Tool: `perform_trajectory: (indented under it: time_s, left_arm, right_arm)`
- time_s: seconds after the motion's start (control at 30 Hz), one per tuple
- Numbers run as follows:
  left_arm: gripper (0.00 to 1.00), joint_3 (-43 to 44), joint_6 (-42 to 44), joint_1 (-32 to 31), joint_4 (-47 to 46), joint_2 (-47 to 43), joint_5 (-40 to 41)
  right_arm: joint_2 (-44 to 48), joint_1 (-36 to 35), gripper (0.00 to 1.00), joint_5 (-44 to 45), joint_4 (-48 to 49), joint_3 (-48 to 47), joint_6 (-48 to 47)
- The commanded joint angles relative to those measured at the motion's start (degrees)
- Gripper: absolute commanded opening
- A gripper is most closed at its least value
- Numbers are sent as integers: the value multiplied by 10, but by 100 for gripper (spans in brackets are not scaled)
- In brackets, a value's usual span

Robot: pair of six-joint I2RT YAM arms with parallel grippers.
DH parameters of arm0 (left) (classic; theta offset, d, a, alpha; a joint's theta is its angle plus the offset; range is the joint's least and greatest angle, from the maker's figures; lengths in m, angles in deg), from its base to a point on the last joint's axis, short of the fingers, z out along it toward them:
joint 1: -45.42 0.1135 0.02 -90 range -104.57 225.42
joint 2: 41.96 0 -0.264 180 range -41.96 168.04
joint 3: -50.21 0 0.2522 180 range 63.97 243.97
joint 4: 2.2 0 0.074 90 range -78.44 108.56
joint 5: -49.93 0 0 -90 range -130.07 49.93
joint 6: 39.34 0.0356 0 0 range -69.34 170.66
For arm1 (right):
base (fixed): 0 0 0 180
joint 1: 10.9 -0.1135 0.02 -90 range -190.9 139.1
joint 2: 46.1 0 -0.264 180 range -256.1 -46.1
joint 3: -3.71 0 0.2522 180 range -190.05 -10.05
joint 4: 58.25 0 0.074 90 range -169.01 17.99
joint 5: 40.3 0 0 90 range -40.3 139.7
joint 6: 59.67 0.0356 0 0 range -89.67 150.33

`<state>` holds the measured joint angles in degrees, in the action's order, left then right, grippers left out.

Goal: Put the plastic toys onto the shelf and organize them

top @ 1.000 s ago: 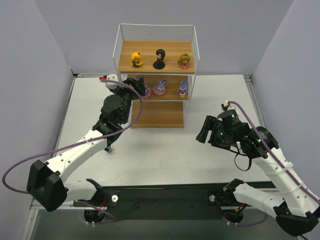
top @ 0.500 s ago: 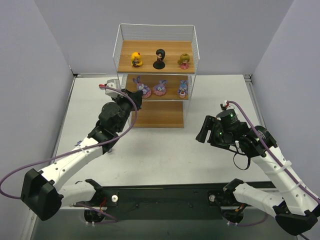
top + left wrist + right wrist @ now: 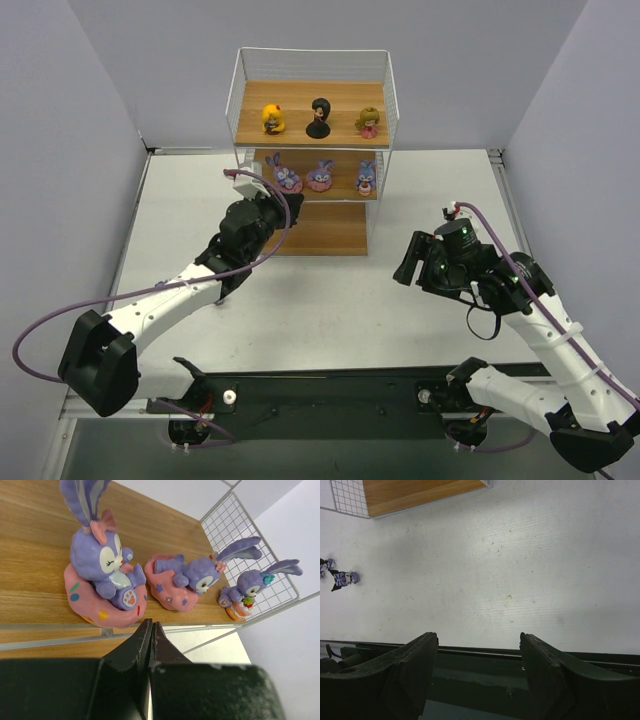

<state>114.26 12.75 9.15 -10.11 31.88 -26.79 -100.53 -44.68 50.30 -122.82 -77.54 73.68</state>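
At the far middle of the white table (image 3: 330, 300) you have the shelf (image 3: 340, 98), a white wire rack with three wooden boards. Your left arm (image 3: 170, 300) reaches to its left front corner and hides that corner from above. Its jaws are pressed together on nothing, just outside the front wire rail of the middle board. Your right arm (image 3: 540, 320) hangs over the table on the right, well apart from the shelf, jaws spread with nothing between them.

On the top board stand a yellow doll (image 3: 271, 118), a black doll (image 3: 319, 117) and an olive-pink doll (image 3: 368, 122) in a row. On the middle board sit three purple bunnies:
- the left bunny (image 3: 102, 580) is upright on a pink base, nearest your closed jaws, with the rail between;
- the middle bunny (image 3: 185, 577) lies on its pink base;
- the right bunny (image 3: 247, 592) is near the side mesh.

Smallest, a dark blue figure (image 3: 342, 578) is on the table at the left edge of the right wrist view. A second dark figure (image 3: 325, 563) beside it is cut off by the frame. Both are too small to make out further.
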Motion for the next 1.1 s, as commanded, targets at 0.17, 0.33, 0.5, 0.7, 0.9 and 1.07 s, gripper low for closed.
perform_trajectory:
  time_s: [0.17,0.33,0.5,0.7,0.9,1.07]
  left_arm:
    - [0,22,-1,2,-29,11,4]
    - [0,18,13,11,-17,2,25]
    - [0,13,25,26,-9,-11,32]
    - [0,9,29,35,-3,-20,36]
    - [0,2,35,38,2,-31,41]
    - [0,-2,40,44,5,-36,54]
  right_arm:
    - [11,7,67,-1,-8,9,-6]
    - [11,10,67,-2,-8,10,-6]
    - [11,13,67,-2,-7,12,-8]
    - [5,13,67,-2,-7,11,-6]
    - [2,14,67,-2,-7,10,-6]
    - [0,13,66,-2,-7,10,-5]
